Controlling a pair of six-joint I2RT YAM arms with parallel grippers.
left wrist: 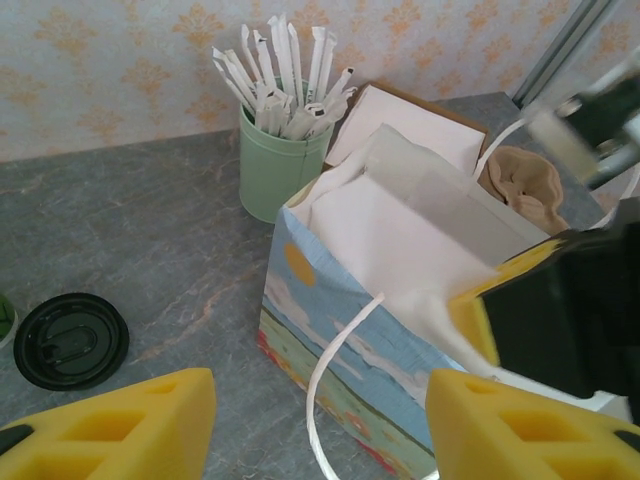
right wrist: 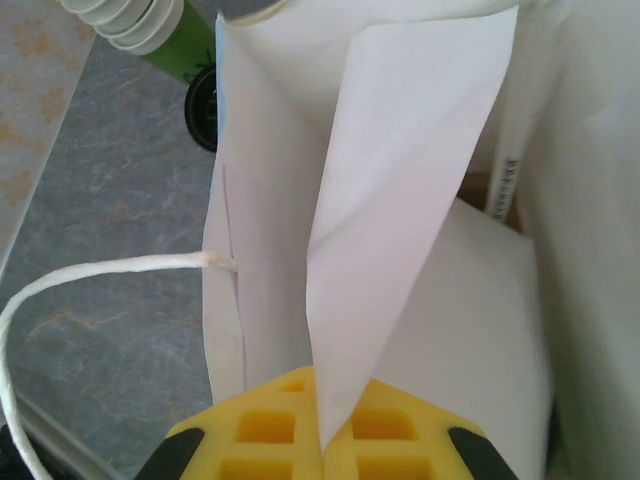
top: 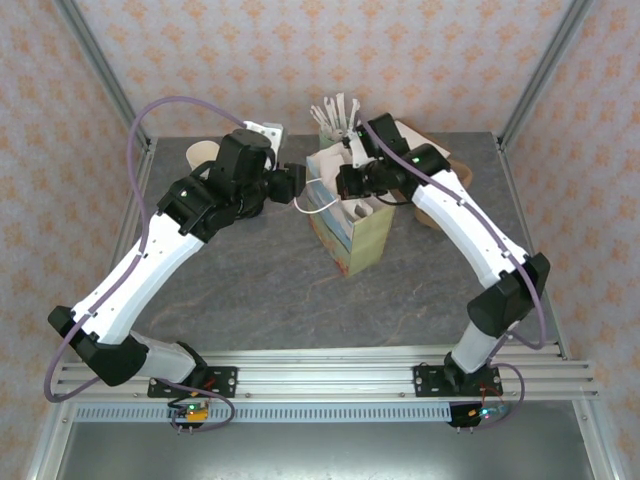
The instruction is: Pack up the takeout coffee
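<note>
The takeout coffee is hidden. A paper bag (top: 350, 235) printed with sky and meadow stands open at mid-table, white inside (left wrist: 390, 230). My right gripper (top: 345, 183) is shut on a white fold of the bag's rim (right wrist: 400, 180), its yellow pads (right wrist: 270, 430) pressed together on the paper. In the left wrist view the right gripper (left wrist: 560, 320) sits at the bag's near corner. My left gripper (top: 298, 185) is open just left of the bag. The white string handle (left wrist: 330, 370) hangs between its fingers (left wrist: 130, 425), untouched.
A green tin of wrapped straws (left wrist: 275, 165) stands behind the bag. A loose black lid (left wrist: 70, 340) lies on the table to the left. A stack of lidless green cups (right wrist: 130, 25) stands at the back left (top: 205, 152). A flat box (left wrist: 400, 120) and brown paper (left wrist: 520, 180) lie behind the bag.
</note>
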